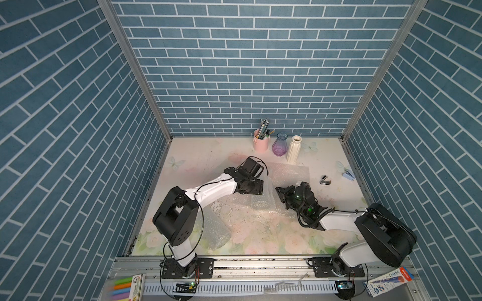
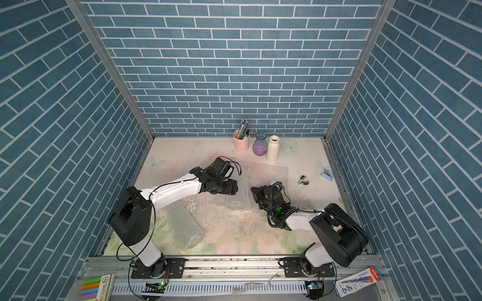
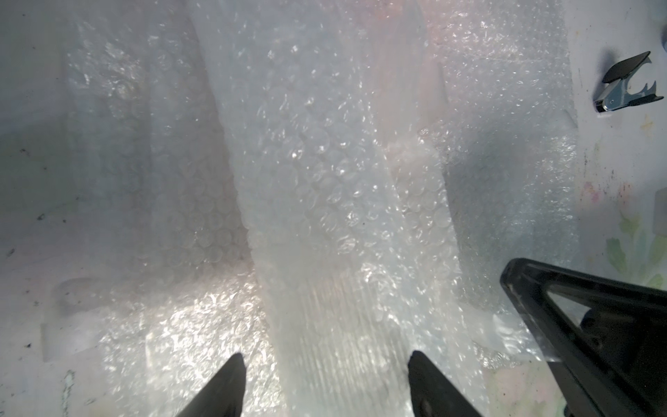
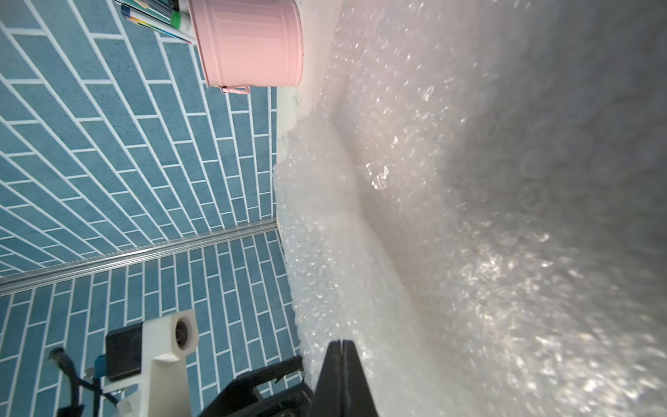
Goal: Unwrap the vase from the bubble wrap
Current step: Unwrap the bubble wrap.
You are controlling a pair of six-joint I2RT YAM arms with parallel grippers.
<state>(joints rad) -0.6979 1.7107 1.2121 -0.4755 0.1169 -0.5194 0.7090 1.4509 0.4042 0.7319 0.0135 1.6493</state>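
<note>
Clear bubble wrap [image 1: 264,194] is lying as a loose roll at the middle of the tabletop [image 1: 198,156], between the two arms. The vase [image 1: 260,205] is lying on its side inside that roll, and its ribbed, glassy body is showing through the plastic in both top views. Unwrapping is judged to be under way, as the vase is not yet free.

Left end effector [image 3: 325,357] is standing with its fingers apart, straddling the roll. They are not visibly squeezing it. Right end effector [image 4: 339,346] is showing its fingers pressed together at a free edge of the wrap and appears to be pinching one layer there.

Step in hand, as judged, is peeling that layer off the roll. To do it well, the right arm should be drawing the edge low and steadily away from the roll. That way the vase is turning out of the plastic rather than being dragged along with it. The left end effector should be steadying the roll lightly, since a round vase is likely to be rolling once the layer tightens.

Watch points:
- Thin film may be slipping out of the pinch.
- A flat sheet [image 1: 289,170] and a staple remover [image 1: 325,180] are lying near on the right arm's side.
- A white vase [image 1: 293,152] is standing upright near the back wall.
</note>
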